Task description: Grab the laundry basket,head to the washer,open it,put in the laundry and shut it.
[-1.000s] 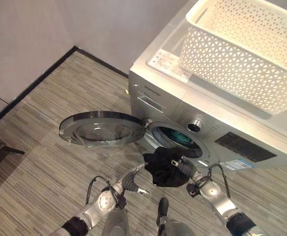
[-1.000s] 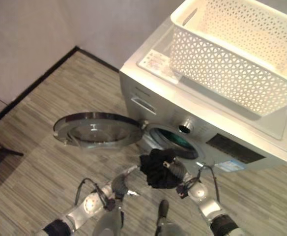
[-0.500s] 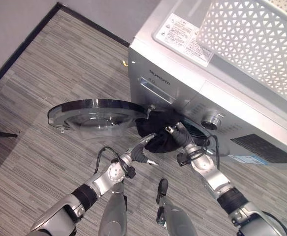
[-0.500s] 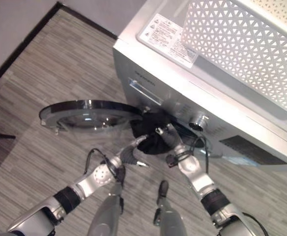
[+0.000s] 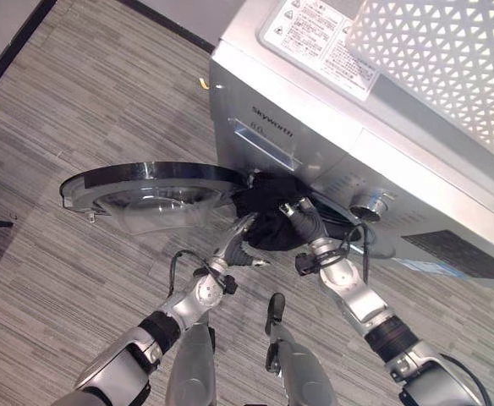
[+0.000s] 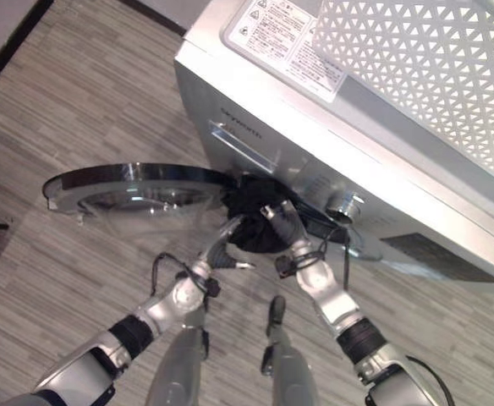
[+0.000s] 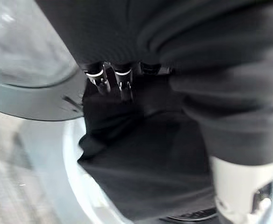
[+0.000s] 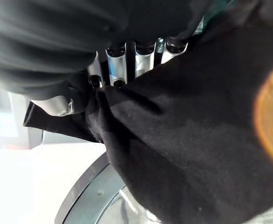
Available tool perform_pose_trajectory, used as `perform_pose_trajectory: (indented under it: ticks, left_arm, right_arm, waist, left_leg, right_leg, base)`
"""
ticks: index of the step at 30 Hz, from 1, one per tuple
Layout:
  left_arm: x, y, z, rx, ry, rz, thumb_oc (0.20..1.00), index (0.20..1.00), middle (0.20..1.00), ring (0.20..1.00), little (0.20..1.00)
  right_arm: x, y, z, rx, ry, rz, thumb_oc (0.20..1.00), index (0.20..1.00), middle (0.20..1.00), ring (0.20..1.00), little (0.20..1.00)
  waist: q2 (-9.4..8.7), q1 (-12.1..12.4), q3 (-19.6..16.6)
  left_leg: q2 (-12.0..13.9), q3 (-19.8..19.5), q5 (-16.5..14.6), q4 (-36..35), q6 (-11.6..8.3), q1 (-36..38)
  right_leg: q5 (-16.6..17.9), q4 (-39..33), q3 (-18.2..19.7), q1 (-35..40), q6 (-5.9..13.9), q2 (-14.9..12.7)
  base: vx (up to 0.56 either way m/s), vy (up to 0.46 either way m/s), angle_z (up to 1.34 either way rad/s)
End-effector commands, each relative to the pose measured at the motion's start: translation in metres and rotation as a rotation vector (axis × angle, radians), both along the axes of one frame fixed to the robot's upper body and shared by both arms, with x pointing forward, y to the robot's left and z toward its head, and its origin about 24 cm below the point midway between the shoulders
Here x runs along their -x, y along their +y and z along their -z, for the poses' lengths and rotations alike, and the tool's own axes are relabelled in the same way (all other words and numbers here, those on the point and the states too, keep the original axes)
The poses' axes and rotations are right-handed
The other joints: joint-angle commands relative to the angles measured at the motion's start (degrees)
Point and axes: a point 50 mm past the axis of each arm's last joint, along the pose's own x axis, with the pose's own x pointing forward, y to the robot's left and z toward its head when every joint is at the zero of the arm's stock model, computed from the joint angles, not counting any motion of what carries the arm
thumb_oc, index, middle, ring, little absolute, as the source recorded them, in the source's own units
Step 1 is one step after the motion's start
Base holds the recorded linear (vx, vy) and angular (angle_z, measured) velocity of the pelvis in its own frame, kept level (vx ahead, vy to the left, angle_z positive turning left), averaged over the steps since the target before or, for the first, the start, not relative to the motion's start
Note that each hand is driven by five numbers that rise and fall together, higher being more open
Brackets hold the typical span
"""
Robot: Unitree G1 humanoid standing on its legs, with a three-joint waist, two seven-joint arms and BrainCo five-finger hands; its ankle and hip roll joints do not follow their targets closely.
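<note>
1. At the mouth of the silver front-loading washing machine (image 5: 332, 144), a bundle of black cloth laundry (image 5: 271, 216) sits bunched right at the drum opening, held there so it can be pushed inside.
2. The right hand (image 5: 308, 224) has its fingers curled into the black cloth from the front, which keeps the bundle from slumping to the striped grey floor (image 5: 78, 110).
3. The left hand (image 5: 237, 247) reaches up under the bundle; its wrist view shows dark-tipped fingers (image 7: 109, 80) against the fabric (whether they clasp it or only prop it, I cannot tell).
4. The round glass washer door (image 5: 150, 188) stands swung fully open to the robot's left, clear of both arms.
5. The white perforated plastic laundry basket (image 5: 450, 59) rests on top of the machine, out of the way; loading looks under way, and shutting the door is not yet done.
</note>
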Motion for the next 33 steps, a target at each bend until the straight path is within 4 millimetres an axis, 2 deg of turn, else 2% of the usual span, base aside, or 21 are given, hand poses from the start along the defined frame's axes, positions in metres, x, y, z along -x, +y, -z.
perform_pose_trajectory:
  ticks: [1, 11, 20, 26, 27, 28, 33]
  left_arm:
    - [0.000, -0.026, -0.004, 0.029, -0.014, 0.058, 1.000, 1.000, 1.000, 1.000, 1.000]
    - [-0.008, -0.068, -0.034, 0.179, -0.039, 0.125, 1.000, 1.000, 1.000, 1.000, 1.000]
    - [-0.019, -0.078, -0.057, 0.273, -0.071, 0.108, 1.000, 1.000, 1.000, 1.000, 1.000]
    - [-0.024, -0.075, -0.058, 0.317, -0.040, 0.081, 1.000, 1.000, 1.000, 1.000, 1.000]
    - [-0.025, -0.074, -0.057, 0.324, -0.034, 0.070, 0.583, 0.583, 0.583, 0.583, 0.583]
    - [-0.025, -0.074, -0.056, 0.324, -0.032, 0.061, 0.200, 0.200, 0.200, 0.200, 0.200]
    - [-0.032, -0.063, -0.054, 0.267, -0.056, 0.009, 0.200, 0.200, 0.200, 0.200, 0.200]
  right_arm:
    - [0.006, 0.013, -0.055, -0.168, -0.231, -0.076, 0.200, 0.200, 0.200, 0.200, 0.200]
    - [0.009, 0.017, -0.056, -0.204, -0.226, -0.078, 0.200, 0.200, 0.200, 0.200, 0.200]
    - [0.011, 0.022, -0.056, -0.210, -0.218, -0.111, 0.200, 0.200, 0.200, 0.200, 0.200]
    - [0.011, 0.027, -0.061, -0.222, -0.224, -0.139, 0.200, 0.200, 0.200, 0.200, 0.200]
    - [0.011, 0.028, -0.061, -0.226, -0.221, -0.147, 0.200, 0.200, 0.200, 0.200, 0.200]
    - [0.011, 0.029, -0.061, -0.233, -0.218, -0.151, 0.200, 0.200, 0.200, 0.200, 0.200]
    - [0.012, 0.029, -0.060, -0.240, -0.214, -0.148, 0.200, 0.200, 0.200, 0.200, 0.200]
  waist:
    - [-1.60, -0.1, -0.3]
    - [-1.88, -1.5, 0.8]
    - [-2.05, -2.6, 1.3]
    - [-2.15, -3.1, 1.2]
    - [-2.16, -3.1, 1.1]
    - [-2.16, -3.2, 1.1]
    - [-2.20, -3.5, 1.0]
  left_leg:
    - [-0.6, 1.1, -6.2, 4.2, 1.06, 0.0]
    - [-0.7, 0.8, -4.8, 2.4, 0.60, -1.3]
    - [-0.6, 1.3, -4.2, 0.7, 0.41, -1.0]
    - [-0.6, 1.9, -4.2, 0.4, 0.47, -1.1]
    - [-0.6, 2.0, -4.2, 0.4, 0.48, -1.1]
    - [-0.6, 2.1, -4.2, 0.4, 0.49, -1.1]
    - [-0.5, 2.3, -4.1, 0.0, 0.49, -1.4]
  right_leg:
    - [-1.1, 5.8, 1.0, -2.2, 1.46, -3.2]
    - [-0.9, 5.7, 0.5, -3.9, 1.25, -2.9]
    - [-0.8, 6.1, 0.6, -4.7, 1.39, -3.0]
    - [-0.1, 5.7, 1.1, -5.3, 1.63, -3.0]
    - [0.0, 5.7, 1.2, -5.4, 1.64, -3.0]
    - [0.1, 5.6, 1.3, -5.4, 1.62, -3.0]
    - [0.3, 5.3, 1.4, -5.8, 1.73, -2.9]
  base:
    - [0.00, 0.000, 0.00]
    - [-0.01, -0.010, 0.03]
    - [0.00, 0.000, 0.00]
    - [0.00, 0.002, -0.01]
    - [0.00, 0.008, -0.03]
    - [0.00, 0.000, 0.00]
    - [0.00, 0.000, 0.00]
